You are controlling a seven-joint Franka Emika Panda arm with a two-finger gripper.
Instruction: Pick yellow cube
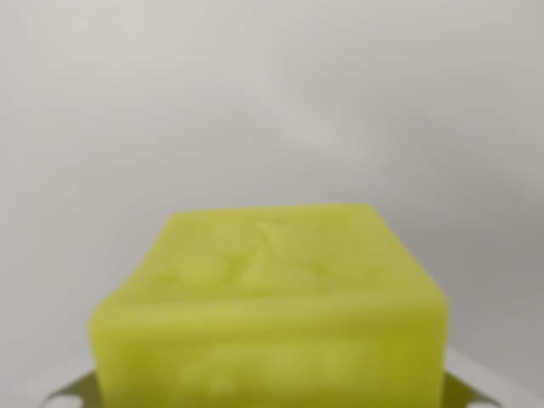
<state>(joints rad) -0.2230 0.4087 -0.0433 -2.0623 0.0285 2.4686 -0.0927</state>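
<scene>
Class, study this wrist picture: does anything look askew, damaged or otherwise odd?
Nothing stands out. The yellow cube sits whole at the bottom centre, blurred from closeness, against a plain pale background. Pale gripper parts peek out beside it.

A plain pale grey surface [272, 102] fills the upper part of the frame and both sides. It is smooth, blurred and unmarked. Soft, even light falls across it, slightly brighter toward the upper middle.

The cube [272, 306] sits low in the wrist view, between the fingers [72, 393].
</scene>
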